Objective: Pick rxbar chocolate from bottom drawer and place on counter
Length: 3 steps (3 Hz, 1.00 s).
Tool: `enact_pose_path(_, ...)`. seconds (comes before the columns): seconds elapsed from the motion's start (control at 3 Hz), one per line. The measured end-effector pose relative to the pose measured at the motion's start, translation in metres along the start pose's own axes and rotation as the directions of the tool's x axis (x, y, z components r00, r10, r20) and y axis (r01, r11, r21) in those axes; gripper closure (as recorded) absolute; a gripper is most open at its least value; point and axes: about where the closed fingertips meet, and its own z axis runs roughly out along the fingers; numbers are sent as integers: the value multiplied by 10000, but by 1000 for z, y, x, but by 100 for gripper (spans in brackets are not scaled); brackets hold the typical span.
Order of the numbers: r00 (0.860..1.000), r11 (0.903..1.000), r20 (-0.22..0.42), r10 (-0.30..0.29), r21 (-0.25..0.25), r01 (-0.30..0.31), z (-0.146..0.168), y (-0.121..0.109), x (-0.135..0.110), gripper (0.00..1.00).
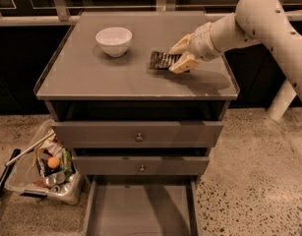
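Where the chocolate bar (162, 60) lies: flat on the tabletop (116, 77), one end at the tool's tip, the rest reaching away from it toward the bowl (114, 40).
Tool (182, 58): low over the tabletop at the bar's end; I cannot tell whether it is gripping the bar or free of it.
Why so low: I judge the bar is meant to be set down flat, not dropped.
Bowl: beyond the bar from the tool, apart from both, so nothing crowds the spot.
Bottom drawer (140, 210): far below the tool, pulled out; fetching looks done.
Next, I judge: lift the tool straight up so the bar isn't dragged.
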Motion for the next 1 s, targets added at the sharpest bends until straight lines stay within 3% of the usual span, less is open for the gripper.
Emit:
enact_pose_path(0.33, 10000, 10000, 0, 0, -1, 0, 0, 0, 0, 13)
enact_pose_path(0.67, 10000, 10000, 1, 0, -3, 0, 0, 0, 0, 0)
enact_pose_path(1.0, 10000, 10000, 1, 0, -3, 0, 0, 0, 0, 0)
